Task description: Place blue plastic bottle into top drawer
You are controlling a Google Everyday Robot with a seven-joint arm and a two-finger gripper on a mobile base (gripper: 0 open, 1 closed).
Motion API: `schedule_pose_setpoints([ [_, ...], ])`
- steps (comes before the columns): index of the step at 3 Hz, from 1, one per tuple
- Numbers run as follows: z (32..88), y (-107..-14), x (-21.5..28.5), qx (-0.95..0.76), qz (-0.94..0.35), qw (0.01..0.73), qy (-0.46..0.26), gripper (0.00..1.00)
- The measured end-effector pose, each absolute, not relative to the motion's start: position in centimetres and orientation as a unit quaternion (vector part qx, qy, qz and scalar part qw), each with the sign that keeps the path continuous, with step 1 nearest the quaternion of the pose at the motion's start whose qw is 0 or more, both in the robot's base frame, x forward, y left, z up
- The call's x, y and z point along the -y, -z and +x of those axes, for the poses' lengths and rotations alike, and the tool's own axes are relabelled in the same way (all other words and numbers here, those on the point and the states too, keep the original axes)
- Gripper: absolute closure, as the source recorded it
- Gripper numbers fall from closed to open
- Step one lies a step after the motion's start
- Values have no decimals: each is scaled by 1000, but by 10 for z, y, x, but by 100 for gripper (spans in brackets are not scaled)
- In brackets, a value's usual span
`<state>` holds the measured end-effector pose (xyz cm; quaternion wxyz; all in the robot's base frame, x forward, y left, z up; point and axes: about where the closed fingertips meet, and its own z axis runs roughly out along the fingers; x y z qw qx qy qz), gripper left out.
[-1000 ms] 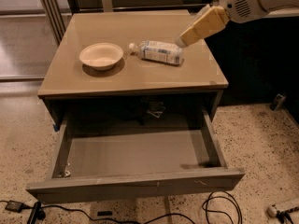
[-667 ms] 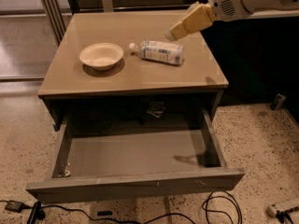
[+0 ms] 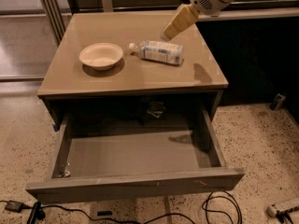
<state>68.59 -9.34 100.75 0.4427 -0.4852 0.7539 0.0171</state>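
Approach stage, before the grasp. The gripper (image 3: 167, 34) hangs over the far part of the tan table (image 3: 140, 80), slanting down from the white arm. Whether it is released or clenched cannot be told from this view, but it carries nothing.

The blue plastic bottle (image 3: 159, 52) lies on its side on the tabletop just below the gripper's tip. Its white cap points away from the gripper, toward the cream bowl (image 3: 101, 55). The bowl stands beyond the bottle from the gripper and apart from it. Tip and bottle look close but not in contact, though the angle leaves this uncertain.

The top drawer (image 3: 135, 186) is pulled fully out, well below the gripper and nearer the camera. Its grey floor is exposed.

You appear to be closing on the bottle, so neither the pick nor the placement is done yet. The next move calls for you to:

- lower the gripper across the bottle's body, straddling its narrow width rather than its length;
- close firmly enough that the round, smooth plastic does not roll or squirt aside;
- lift clear of the table edge and carry the bottle forward and down into the drawer.
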Motion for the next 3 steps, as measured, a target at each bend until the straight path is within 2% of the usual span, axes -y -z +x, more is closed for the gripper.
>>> schedule_pose_setpoints([
  [1,703,-987,95,-765,-502,403,-3,0],
  [3,715,-963,97,-779,-495,384,1,0],
])
